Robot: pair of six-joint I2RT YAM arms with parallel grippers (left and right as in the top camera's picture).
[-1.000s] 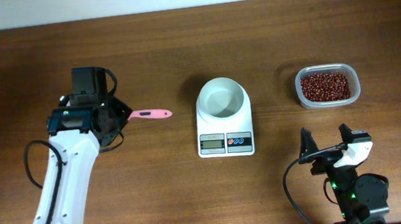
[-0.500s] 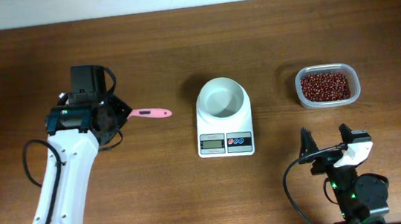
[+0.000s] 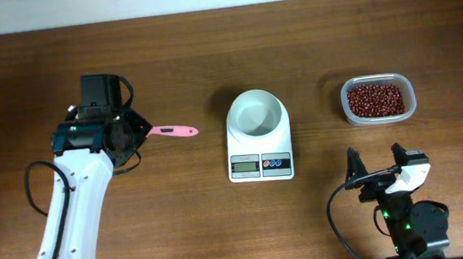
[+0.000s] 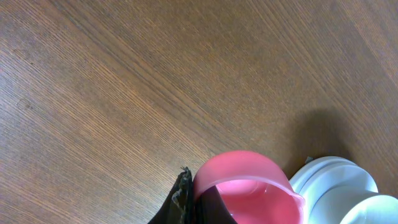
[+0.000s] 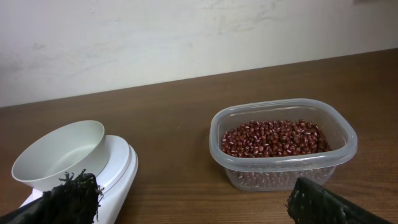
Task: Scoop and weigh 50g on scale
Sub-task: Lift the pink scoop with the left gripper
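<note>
Your left hand (image 3: 139, 132) sits over the left part of the table (image 3: 205, 46), pressed together on the pink scoop (image 3: 173, 131). The scoop sticks out of it to the right, towards the scale (image 3: 259, 148) but well apart from it. From the left wrist camera you see the scoop's round pink cup (image 4: 249, 186) just past a dark finger (image 4: 180, 200), with bare wood grain beneath it and the scale's white bowl (image 4: 348, 193) at the lower right edge. The scoop is held clear of the table.

The scale stands near the middle of the table, its grey display and small blue and red buttons facing the near edge. The round white bowl (image 3: 256, 112) rests on top of it.

To the right of the scale, and apart from it, is the clear plastic container (image 3: 379, 118) filled with red beans (image 3: 375, 99).

Your right hand (image 3: 377, 164) is at the near right of the table, fingers spread wide and pinching nothing. It is nearer to you than the container and not touching it. Its wrist camera looks between the two dark fingertips (image 5: 68, 199) at the scale on the left and the container on the right, with a pale wall (image 5: 186, 37) behind the table
</note>
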